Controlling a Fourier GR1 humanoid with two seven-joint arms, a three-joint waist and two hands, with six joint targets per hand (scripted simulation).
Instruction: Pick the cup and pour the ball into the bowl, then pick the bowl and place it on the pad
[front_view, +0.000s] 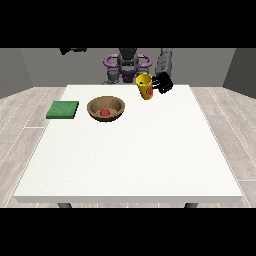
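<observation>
Yellow cup (144, 87) is gripped by the hand at the view's right (162, 83); red ball (105, 112) sits in the wooden bowl (106, 107), green pad (63, 109) nearby.

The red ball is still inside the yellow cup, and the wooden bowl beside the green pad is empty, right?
Not quite. The front view shows the red ball lying in the wooden bowl, not in the yellow cup. The bowl does sit beside the green pad, on the white table.

The hand at the view's right (163, 83) is lowered, its black fingers curled; the hand at the view's left (73, 50) is raised high.
</observation>
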